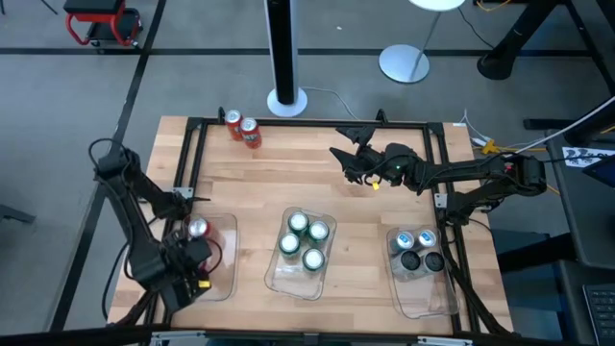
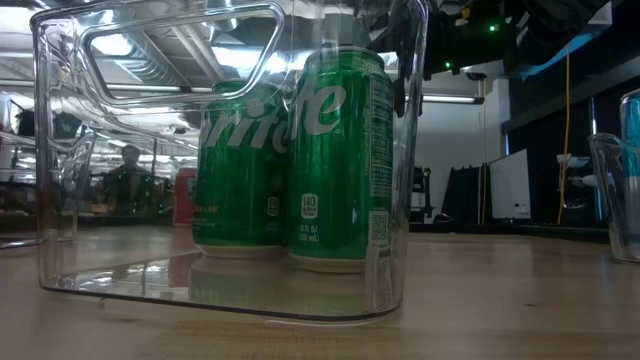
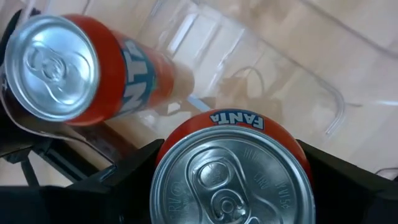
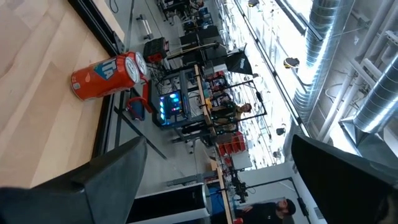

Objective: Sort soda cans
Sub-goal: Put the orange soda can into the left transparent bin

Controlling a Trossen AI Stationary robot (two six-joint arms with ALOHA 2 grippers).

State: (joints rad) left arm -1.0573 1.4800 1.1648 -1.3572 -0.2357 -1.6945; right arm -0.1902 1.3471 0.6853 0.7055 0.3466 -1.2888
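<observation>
Left pincer [image 3: 230,186] clamped on red Fanta can [image 3: 231,168], silver top, over left tray [image 1: 223,231]; right pincer [image 1: 348,159] spread wide mid-desk. Branding legible only in wrist view.

Left arm: folded at the near left corner of the table, upper links rising from the left edge and bending back down, wrist pointing downward. Left gripper [image 1: 189,252]: lowered, its two dark fingers [image 3: 112,180] set apart on either side of a red can [image 3: 231,171], which sits between them. Right arm: stretched from the right edge across the far half of the table, forearm nearly level. Right gripper [image 1: 348,159]: held above the tabletop, fingers [image 4: 106,174] spread wide, nothing between them.
</observation>
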